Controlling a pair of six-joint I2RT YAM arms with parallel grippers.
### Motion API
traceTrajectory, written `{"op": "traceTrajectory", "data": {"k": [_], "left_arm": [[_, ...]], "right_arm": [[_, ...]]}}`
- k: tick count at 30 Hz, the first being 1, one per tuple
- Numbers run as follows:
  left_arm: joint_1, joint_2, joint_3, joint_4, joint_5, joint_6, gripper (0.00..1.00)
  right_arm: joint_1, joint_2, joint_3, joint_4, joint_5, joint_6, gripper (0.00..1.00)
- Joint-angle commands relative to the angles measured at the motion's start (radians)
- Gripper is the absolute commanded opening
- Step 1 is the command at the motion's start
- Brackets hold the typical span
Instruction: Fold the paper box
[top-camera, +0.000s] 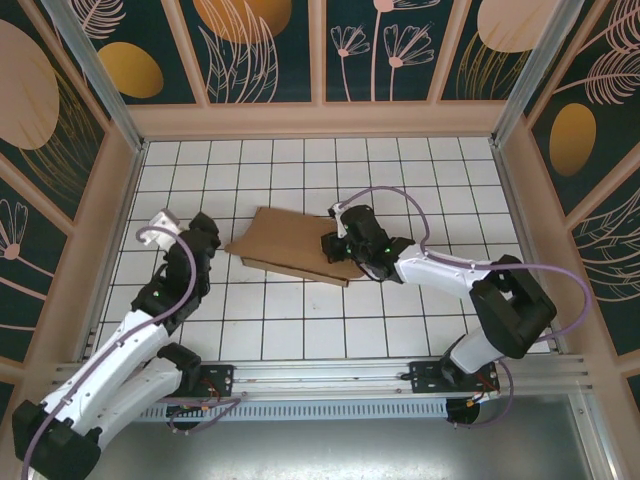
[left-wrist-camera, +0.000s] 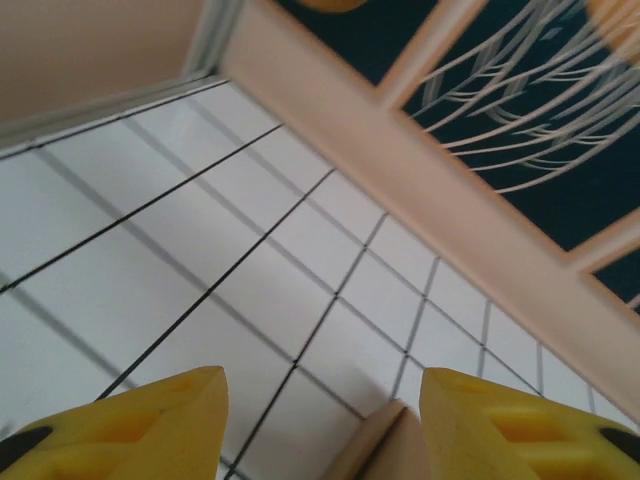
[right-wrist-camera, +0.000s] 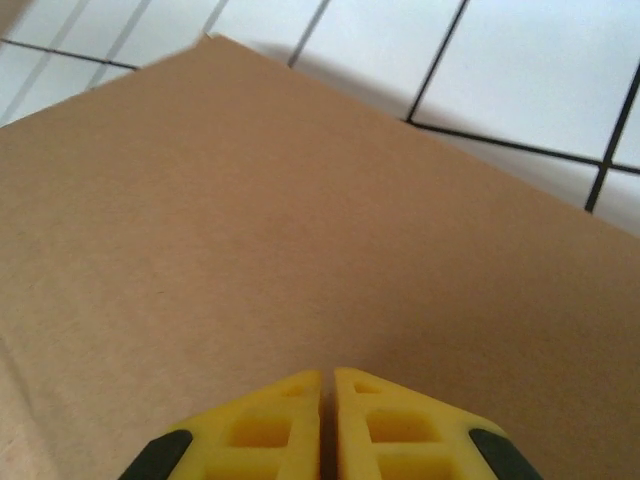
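Paper box (top-camera: 290, 242) flat (long axis left-right), right pincer (right-wrist-camera: 327, 378) pressed together over it, left pincer (left-wrist-camera: 322, 400) spread

We find open tiled table (top-camera: 400, 170) beyond and before the paper box (top-camera: 285, 243). The left gripper (top-camera: 210, 238) crowds its left corner, the right gripper (top-camera: 334, 246) its right edge, and the walls (top-camera: 320, 118) ring everything.

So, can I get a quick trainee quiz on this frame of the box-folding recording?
1. True or false: the right gripper has its fingers spread wide.
2. The paper box lies on: A) a white gridded table; B) a green mat; C) a wooden tray.
3. Which gripper is open?

Key: 1) False, it is shut. 2) A. 3) The left gripper.
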Motion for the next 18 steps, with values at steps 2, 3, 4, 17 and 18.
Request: {"op": "traceTrajectory", "data": {"k": [2,3,4,17,18], "left_arm": [[-0.004,0.156,0.113,0.056,0.176,0.234,0.53],[-0.004,0.207,0.139,0.052,0.231,0.233,0.51],[-0.005,0.253,0.151,0.069,0.303,0.23,0.49],[-0.004,0.474,0.044,0.277,0.738,0.113,0.06],[-0.003,0.478,0.027,0.293,0.748,0.106,0.03]], "right_arm": [[0.011,-0.007,-0.008,-0.045,0.119,-0.036,0.12],[0.01,-0.027,-0.012,-0.039,0.15,-0.03,0.13],[0.008,-0.049,-0.011,-0.035,0.171,-0.025,0.15],[-0.105,-0.493,-0.295,0.279,-0.057,-0.005,0.0],[-0.114,-0.48,-0.289,0.258,-0.086,0.022,0.0]]}}
